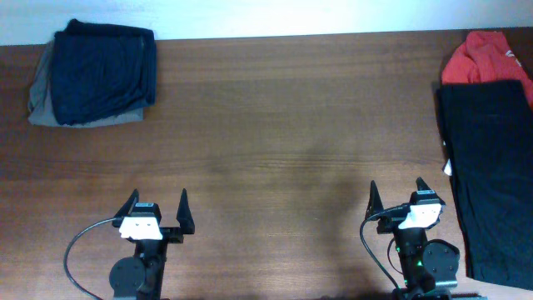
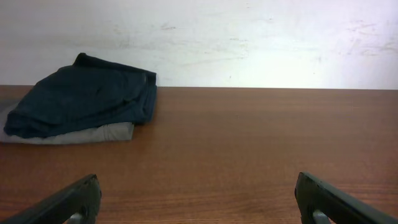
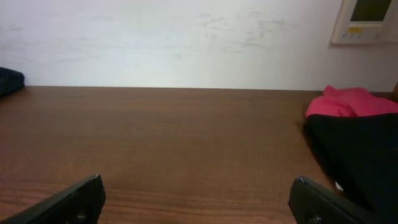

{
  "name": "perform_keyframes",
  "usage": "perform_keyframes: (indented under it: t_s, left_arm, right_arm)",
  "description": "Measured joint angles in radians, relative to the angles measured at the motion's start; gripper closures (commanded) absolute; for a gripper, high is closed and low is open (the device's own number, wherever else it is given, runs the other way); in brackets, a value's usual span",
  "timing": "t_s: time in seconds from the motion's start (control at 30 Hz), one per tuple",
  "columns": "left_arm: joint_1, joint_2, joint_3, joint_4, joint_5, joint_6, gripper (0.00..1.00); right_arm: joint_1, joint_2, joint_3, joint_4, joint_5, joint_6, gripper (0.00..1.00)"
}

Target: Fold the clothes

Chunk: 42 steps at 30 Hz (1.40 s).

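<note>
A folded dark navy garment (image 1: 104, 71) lies on a folded grey garment (image 1: 40, 104) at the far left corner; the stack also shows in the left wrist view (image 2: 84, 99). An unfolded black garment (image 1: 491, 175) lies along the right edge, with a red garment (image 1: 483, 58) behind it; both show in the right wrist view, black (image 3: 360, 149) and red (image 3: 351, 102). My left gripper (image 1: 158, 200) is open and empty near the front edge. My right gripper (image 1: 400, 190) is open and empty, just left of the black garment.
The brown wooden table (image 1: 283, 125) ends at a white wall at the back. A white wall panel (image 3: 367, 18) hangs at the right. Black cables loop by both arm bases at the front edge.
</note>
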Motion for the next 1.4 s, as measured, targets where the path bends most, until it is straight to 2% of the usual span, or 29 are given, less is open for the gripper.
perform_keyframes:
  t_s: [1.13, 1.17, 1.2, 1.3, 1.4]
  left_arm:
    - [0.0, 0.0, 0.0, 0.0, 0.0, 0.0, 0.01]
    - [0.0, 0.0, 0.0, 0.0, 0.0, 0.0, 0.01]
    - [0.0, 0.0, 0.0, 0.0, 0.0, 0.0, 0.01]
    - [0.0, 0.0, 0.0, 0.0, 0.0, 0.0, 0.01]
    - [0.0, 0.0, 0.0, 0.0, 0.0, 0.0, 0.01]
  right_arm:
    - [0.0, 0.0, 0.0, 0.023, -0.017, 0.007, 0.02]
    - [-0.001, 0.0, 0.0, 0.048, -0.077, 0.042, 0.02]
    - [-0.003, 0.0, 0.0, 0.052, -0.255, 0.154, 0.02]
    - [-0.003, 0.0, 0.0, 0.071, -0.525, 0.381, 0.02]
    - [-0.003, 0.0, 0.0, 0.108, -0.68, 0.585, 0.02]
